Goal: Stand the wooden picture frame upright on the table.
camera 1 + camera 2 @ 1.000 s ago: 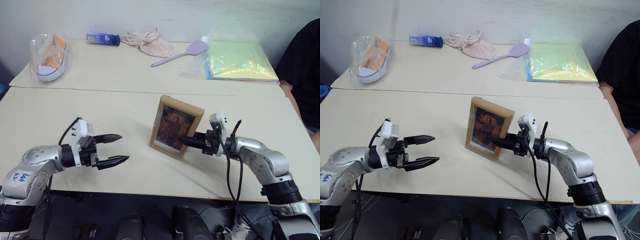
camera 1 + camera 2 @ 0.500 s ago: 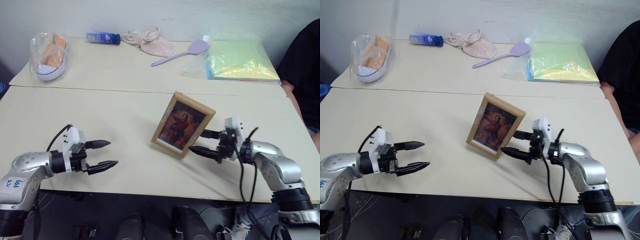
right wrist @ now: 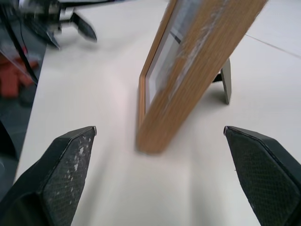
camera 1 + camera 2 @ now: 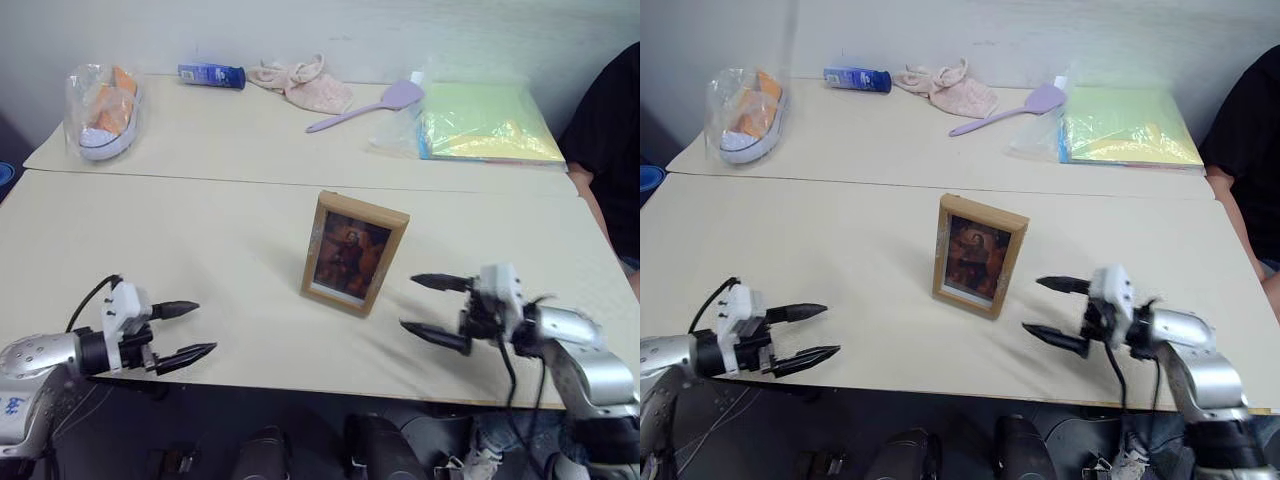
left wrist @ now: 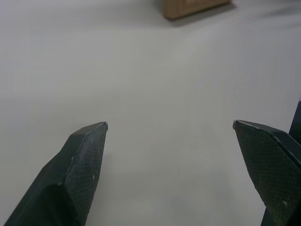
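Two pale cream tables pushed together, with the wooden picture frame now standing upright on the near table, roughly mid-table, picture facing the robot. From the right wrist camera you can see the easel leg propped out behind it, foot on the tabletop.

What changed: a second ago the right gripper was pinched on the frame's lower right edge, and half a second ago the frame was tilted. Now that gripper has let go and backed off to the right, fingers spread wide, nothing in them. The left gripper has pulled back too, also wide open and empty, well apart from the frame.

Looks like the job's basically done, assuming the leg holds.
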Available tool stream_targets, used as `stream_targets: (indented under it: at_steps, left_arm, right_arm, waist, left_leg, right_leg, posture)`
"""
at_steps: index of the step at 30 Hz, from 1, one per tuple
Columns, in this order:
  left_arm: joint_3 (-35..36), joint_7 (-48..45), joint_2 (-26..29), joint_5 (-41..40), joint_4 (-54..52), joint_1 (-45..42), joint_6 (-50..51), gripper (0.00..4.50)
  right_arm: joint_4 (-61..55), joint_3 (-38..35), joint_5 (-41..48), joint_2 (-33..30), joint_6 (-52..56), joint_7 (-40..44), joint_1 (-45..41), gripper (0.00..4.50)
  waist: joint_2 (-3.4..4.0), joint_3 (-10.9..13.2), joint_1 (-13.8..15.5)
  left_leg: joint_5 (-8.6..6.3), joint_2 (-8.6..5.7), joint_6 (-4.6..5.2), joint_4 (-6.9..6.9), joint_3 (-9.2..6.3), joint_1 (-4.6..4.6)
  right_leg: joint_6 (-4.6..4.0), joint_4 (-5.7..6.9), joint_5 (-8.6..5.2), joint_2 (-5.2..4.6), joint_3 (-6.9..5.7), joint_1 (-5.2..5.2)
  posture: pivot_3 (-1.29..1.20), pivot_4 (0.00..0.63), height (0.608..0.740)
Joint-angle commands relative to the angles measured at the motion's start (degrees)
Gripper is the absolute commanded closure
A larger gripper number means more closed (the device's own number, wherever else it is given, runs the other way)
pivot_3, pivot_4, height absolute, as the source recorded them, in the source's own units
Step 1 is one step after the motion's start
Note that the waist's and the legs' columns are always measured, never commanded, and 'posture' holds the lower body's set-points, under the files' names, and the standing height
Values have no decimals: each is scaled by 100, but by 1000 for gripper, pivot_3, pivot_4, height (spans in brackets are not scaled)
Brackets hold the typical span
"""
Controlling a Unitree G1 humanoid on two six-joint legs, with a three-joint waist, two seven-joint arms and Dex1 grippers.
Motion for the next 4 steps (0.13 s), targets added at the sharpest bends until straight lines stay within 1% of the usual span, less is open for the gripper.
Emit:
stream_targets:
  at_steps: [1,4]
  left_arm:
    - [372,-13,5,136,-26,189,-422,0]
    - [439,118,-133,206,-24,179,-674,0]
  right_arm:
    - [263,-393,-388,-121,-1376,202,240,30]
    - [369,-432,-430,-114,-1459,69,464,30]
  waist:
    - [0,0,-8]
    - [0,0,-14]
  left_leg:
    - [0,0,0,1,2,8]
    - [0,2,0,0,4,20]
  right_leg:
    - [0,1,0,1,0,7]
    - [0,8,0,0,3,14]
  posture:
    - [0,150,740]
    - [0,150,740]
